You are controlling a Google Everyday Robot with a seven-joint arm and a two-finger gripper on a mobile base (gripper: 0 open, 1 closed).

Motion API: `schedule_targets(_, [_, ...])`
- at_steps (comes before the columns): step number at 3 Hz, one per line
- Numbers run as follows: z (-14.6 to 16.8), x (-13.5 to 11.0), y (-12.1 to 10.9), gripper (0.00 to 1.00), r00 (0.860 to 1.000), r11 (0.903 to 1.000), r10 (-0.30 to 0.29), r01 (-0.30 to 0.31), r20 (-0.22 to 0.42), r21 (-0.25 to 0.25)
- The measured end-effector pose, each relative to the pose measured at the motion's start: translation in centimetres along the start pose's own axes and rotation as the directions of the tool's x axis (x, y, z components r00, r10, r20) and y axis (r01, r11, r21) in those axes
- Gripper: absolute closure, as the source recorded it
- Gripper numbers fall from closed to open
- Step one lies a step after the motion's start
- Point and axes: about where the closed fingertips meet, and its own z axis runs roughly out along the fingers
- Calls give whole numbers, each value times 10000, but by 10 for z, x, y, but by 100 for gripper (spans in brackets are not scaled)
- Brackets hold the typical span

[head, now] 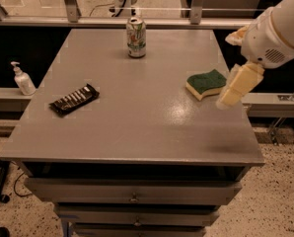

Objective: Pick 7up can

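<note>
No writing can be read. The can (136, 37) bears green and red marks, and the dark wrapper (74, 99), nearer and left of the can, bears pale ones; none are legible. The gripper (232, 92) hangs nearer and far right of the can.

7up can (136, 37) far back on table (147, 132), wrapped bar (74, 99) left, sponge (206, 83) right, claw (232, 92) just beside sponge

Looks like a robot lab: grey drawer cabinet (147, 117), speckled floor (280, 201), gripper (234, 87) over its right edge.
</note>
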Motion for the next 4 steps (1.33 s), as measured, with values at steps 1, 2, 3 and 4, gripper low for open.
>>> schedule_targets(1, [40, -18, -39, 0, 9875, 9983, 152, -239, 1572, 541])
schedule_targets(2, [71, -42, -84, 0, 9460, 9895, 817, -1145, 3137, 878])
schedule_targets(3, [88, -73, -119, 0, 8861, 9682, 1680, -2307, 4319, 968])
schedule_targets(4, [88, -73, -119, 0, 8861, 9682, 1679, -2306, 4320, 967])
